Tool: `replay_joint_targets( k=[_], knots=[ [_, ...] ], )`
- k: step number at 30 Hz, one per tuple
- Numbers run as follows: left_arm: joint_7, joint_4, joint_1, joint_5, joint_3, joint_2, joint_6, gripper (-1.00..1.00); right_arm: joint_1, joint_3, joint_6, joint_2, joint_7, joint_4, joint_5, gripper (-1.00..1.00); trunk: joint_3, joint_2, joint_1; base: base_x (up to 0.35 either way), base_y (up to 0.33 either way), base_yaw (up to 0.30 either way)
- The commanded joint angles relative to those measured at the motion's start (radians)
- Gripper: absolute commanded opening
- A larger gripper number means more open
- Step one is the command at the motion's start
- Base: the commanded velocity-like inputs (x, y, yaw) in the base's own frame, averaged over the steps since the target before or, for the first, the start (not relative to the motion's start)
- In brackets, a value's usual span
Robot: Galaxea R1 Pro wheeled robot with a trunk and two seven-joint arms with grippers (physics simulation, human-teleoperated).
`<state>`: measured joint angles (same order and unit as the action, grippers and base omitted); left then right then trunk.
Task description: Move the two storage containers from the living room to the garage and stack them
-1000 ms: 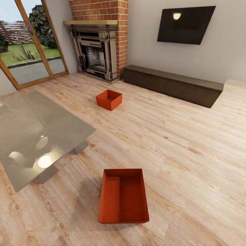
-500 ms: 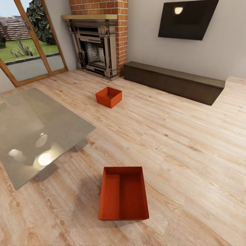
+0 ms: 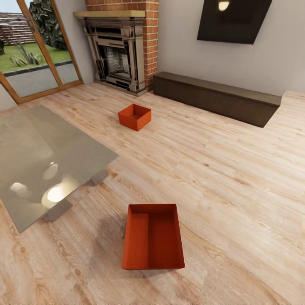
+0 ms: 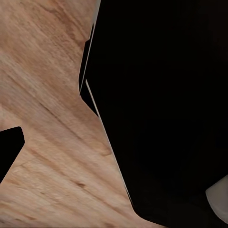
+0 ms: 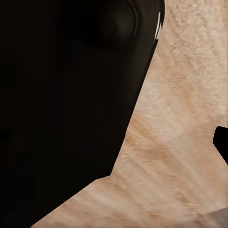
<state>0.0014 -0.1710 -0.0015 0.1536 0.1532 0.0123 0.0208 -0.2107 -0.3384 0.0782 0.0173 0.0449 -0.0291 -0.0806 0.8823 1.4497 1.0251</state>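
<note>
Both storage containers stand on the light wood-plank floor [image 3: 220, 169] of the living room. The nearer orange-red container [image 3: 152, 241] is close in front of me, lidless and empty, its long side pointing away. The second container [image 3: 134, 117] sits farther off, in front of the red-brick fireplace [image 3: 116, 51]. In the left wrist view a dark robot part [image 4: 161, 109] hangs over wood planks, with a black fingertip [image 4: 8, 149] at the picture's edge. The right wrist view has the same dark bulk [image 5: 61, 95] and a black fingertip [image 5: 222, 145] at its edge. Neither view reveals how the jaws stand.
A glass table [image 3: 46, 156] stands at the left, its corner near the closer container. A long low dark cabinet [image 3: 216, 97] runs along the far wall under a wall screen [image 3: 233, 19]. Wood-framed glass doors [image 3: 34, 55] are at the far left.
The whole head picture has slid upward a little, so the camera has moved. Both containers keep their places on the floor.
</note>
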Motion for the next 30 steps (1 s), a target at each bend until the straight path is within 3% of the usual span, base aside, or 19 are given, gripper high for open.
replay_joint_targets(
  k=[1, 8, 30],
  knots=[
    [0.000, -0.001, 0.000, 0.011, 0.000, 0.000, 0.002, 1.00, -0.001, -0.008, 0.006, 0.000, 0.001, -0.003, -0.008, 1.00, 0.002, 0.000, 0.000, 0.000, 0.000, 0.000],
    [0.000, -0.001, 0.000, 0.011, 0.000, 0.000, 0.002, 1.00, -0.001, -0.008, 0.006, 0.000, 0.001, -0.003, -0.008, 1.00, 0.012, 0.000, 0.000, 0.000, 0.000, 0.000],
    [0.000, -0.001, 0.000, 0.011, 0.000, 0.000, 0.002, 1.00, -0.001, -0.011, 0.002, -0.009, 0.000, -0.003, -0.004, 1.00, 0.013, 0.000, 0.000, 0.000, 0.000, 0.000]
  ],
)
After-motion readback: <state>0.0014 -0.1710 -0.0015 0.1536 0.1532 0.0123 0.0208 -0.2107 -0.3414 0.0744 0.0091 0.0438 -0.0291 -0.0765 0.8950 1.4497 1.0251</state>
